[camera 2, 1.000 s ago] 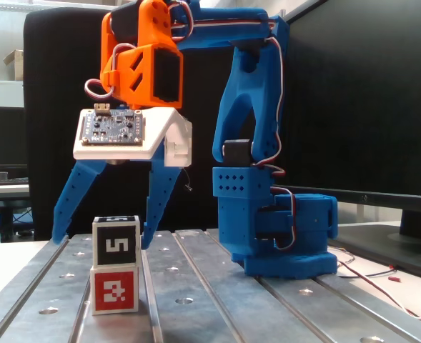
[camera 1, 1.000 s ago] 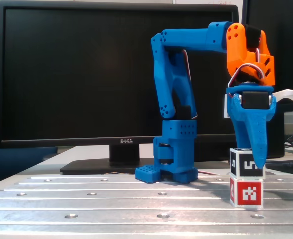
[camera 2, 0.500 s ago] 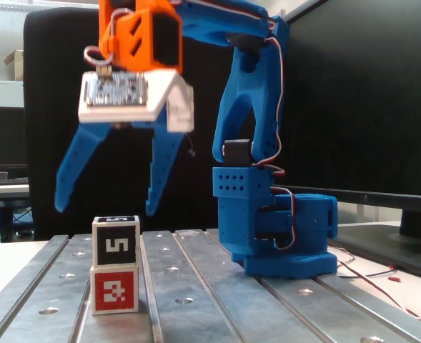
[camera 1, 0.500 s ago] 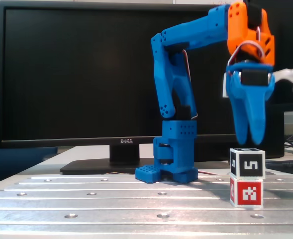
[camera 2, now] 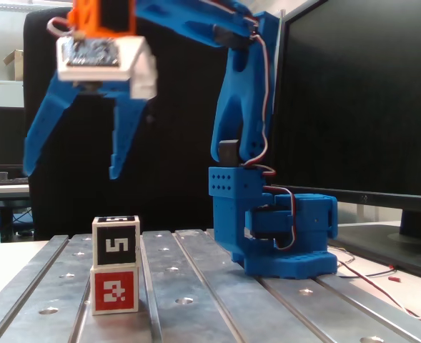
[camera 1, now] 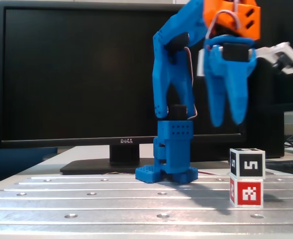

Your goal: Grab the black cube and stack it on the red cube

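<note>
two cubes sit stacked on the grooved metal bench (camera 1: 111, 199): the black cube (camera 1: 247, 163) rests squarely on the red cube (camera 1: 246, 192), edges nearly flush, so by the look of it the stacking is done. in the other fixed view the same pair stands at the left of the bench, black cube (camera 2: 116, 242) on red cube (camera 2: 114, 289).

the gripper (camera 2: 73, 165) hangs well above the stack with its two blue fingers spread wide and nothing between them; open and empty. it is clear of the cubes, so it cannot nudge them. in a fixed view the gripper (camera 1: 227, 118) appears up and to the left of the stack, slightly blurred.

the black cube's face shows a white "5"; the red cube's face carries a white blocky pixel pattern. the monitor (camera 1: 76, 74) behind the arm reads "dell" on its lower bezel. a small circuit board rides on the white plate above the fingers; its print is too small to read.
</note>
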### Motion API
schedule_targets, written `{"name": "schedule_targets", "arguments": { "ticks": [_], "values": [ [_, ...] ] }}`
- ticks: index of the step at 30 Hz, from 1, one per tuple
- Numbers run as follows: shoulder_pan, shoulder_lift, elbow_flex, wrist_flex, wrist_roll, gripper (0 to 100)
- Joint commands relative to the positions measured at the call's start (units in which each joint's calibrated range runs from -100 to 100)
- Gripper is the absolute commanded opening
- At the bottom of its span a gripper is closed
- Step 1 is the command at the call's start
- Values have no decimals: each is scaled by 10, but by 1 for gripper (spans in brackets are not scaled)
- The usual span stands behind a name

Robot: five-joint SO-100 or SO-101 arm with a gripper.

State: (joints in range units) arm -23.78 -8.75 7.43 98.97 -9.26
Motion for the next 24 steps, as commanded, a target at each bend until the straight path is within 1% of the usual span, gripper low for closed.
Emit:
{"name": "schedule_targets", "arguments": {
  "ticks": [1, 6, 10, 14, 19, 24],
  "values": [
    [43, 16, -21, -6, 59, 33],
    [87, 39, -9, -71, 103, 22],
    [107, 39, 41, -130, 127, 18],
    [115, 4, 124, -198, 128, 15],
    [115, -89, 264, -291, 128, 15],
    [116, -176, 368, -340, 126, 12]
  ]
}}
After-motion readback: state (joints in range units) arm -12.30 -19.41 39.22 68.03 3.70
